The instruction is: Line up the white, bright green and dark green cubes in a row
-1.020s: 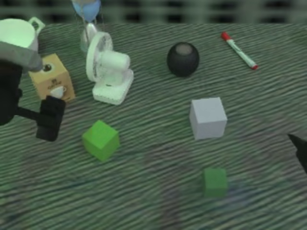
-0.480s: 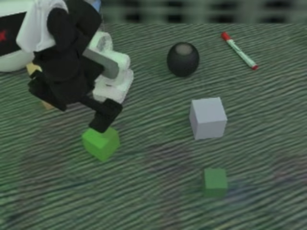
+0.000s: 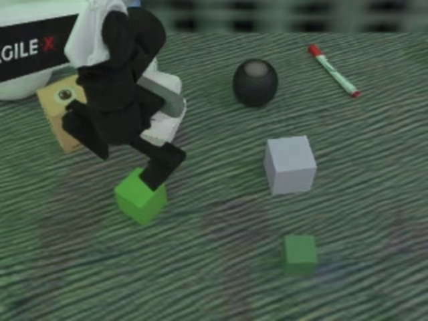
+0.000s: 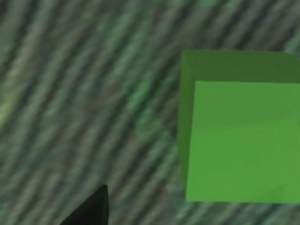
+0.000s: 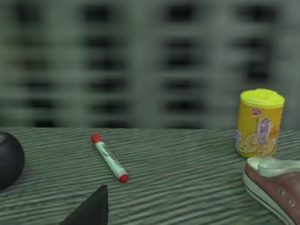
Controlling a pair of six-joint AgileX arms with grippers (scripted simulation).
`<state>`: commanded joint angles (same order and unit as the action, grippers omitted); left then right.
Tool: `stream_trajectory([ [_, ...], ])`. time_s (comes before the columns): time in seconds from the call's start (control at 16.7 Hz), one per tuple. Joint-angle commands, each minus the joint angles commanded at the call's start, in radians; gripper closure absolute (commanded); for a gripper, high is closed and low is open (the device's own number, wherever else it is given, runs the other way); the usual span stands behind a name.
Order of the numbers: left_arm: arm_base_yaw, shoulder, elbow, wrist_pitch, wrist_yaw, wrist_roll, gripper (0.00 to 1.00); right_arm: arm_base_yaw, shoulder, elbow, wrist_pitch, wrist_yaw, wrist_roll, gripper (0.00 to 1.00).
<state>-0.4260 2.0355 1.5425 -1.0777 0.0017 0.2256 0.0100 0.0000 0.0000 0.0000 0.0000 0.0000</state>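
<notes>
Since a moment ago, I'm easing my left hand (image 3: 159, 175) toward 4 o'clock over the bright green cube (image 3: 140, 196); finger spread unreadable, so I'm centring before descending.

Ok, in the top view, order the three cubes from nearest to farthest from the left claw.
1. Bright green cube: under the left claw, table's left.
2. White cube: right of centre.
3. Dark green cube: lower right, a little farther than the white one.
</notes>
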Motion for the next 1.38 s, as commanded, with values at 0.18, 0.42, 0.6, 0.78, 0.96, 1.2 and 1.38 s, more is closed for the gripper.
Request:
stream_trajectory([
  [0.18, 0.005, -0.001, -0.005, 0.005, 0.000, 0.000, 0.00, 0.000, 0.000, 0.000, 0.000, 0.000, 0.000, 0.00],
  [0.42, 0.002, 0.050, -0.070, 0.121, 0.000, 0.003, 0.00, 0.000, 0.000, 0.000, 0.000, 0.000, 0.000, 0.00],
  [0.6, 0.002, 0.107, -0.140, 0.258, 0.001, 0.003, 0.00, 0.000, 0.000, 0.000, 0.000, 0.000, 0.000, 0.00],
  [0.78, 0.002, 0.137, -0.173, 0.310, 0.001, 0.003, 0.00, 0.000, 0.000, 0.000, 0.000, 0.000, 0.000, 0.00],
  [0.96, 0.002, 0.137, -0.173, 0.310, 0.001, 0.003, 0.00, 0.000, 0.000, 0.000, 0.000, 0.000, 0.000, 0.00],
  [1.2, 0.002, 0.137, -0.173, 0.310, 0.001, 0.003, 0.30, 0.000, 0.000, 0.000, 0.000, 0.000, 0.000, 0.00],
  [1.38, 0.002, 0.137, -0.173, 0.310, 0.001, 0.003, 0.53, 0.000, 0.000, 0.000, 0.000, 0.000, 0.000, 0.00],
])
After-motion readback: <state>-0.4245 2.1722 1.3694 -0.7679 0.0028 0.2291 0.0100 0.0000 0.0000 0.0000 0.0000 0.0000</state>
